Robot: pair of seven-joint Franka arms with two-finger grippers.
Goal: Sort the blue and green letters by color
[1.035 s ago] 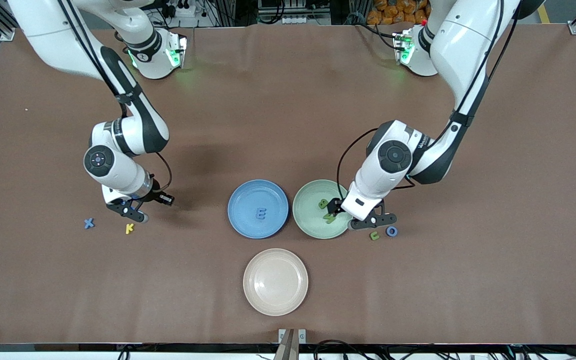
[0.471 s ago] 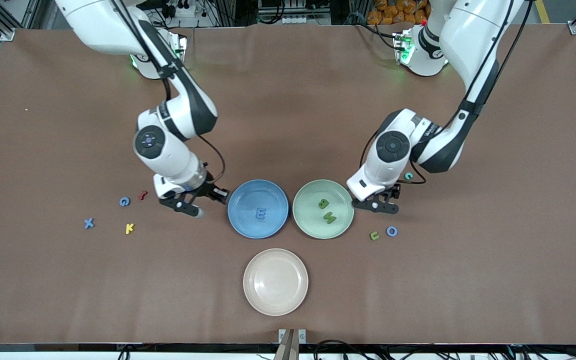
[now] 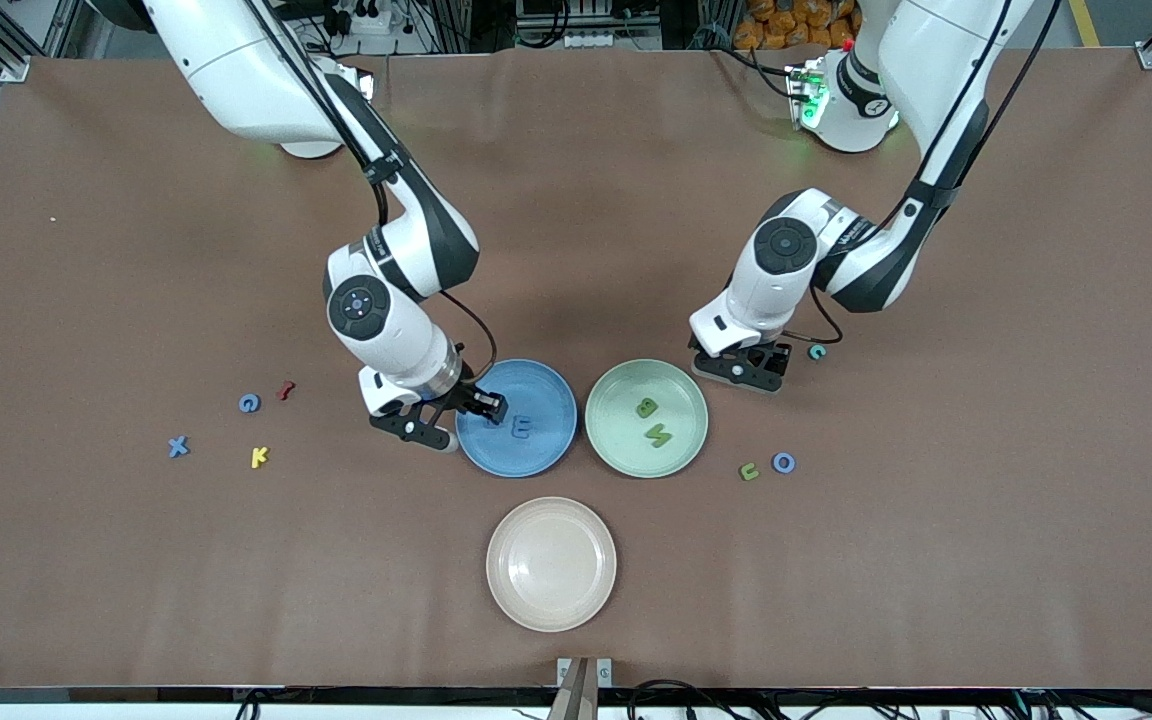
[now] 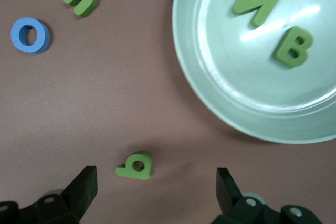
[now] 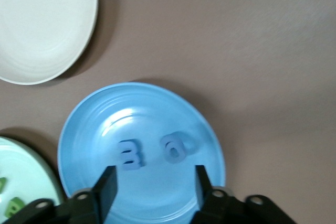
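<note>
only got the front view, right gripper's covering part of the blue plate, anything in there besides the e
Observer: Yes. The right wrist view shows a second blue letter lying in the blue plate beside the E, with the right gripper open above it.
Operator: and the other arm, anything under it
Observer: In the left wrist view a green letter lies on the table beside the green plate, under the open left gripper, untouched.

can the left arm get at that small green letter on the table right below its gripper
Probably yes. The left gripper hangs open over the small green letter, which lies alone on bare table beside the green plate, apart from its rim, with nothing between the fingers and it.
</note>
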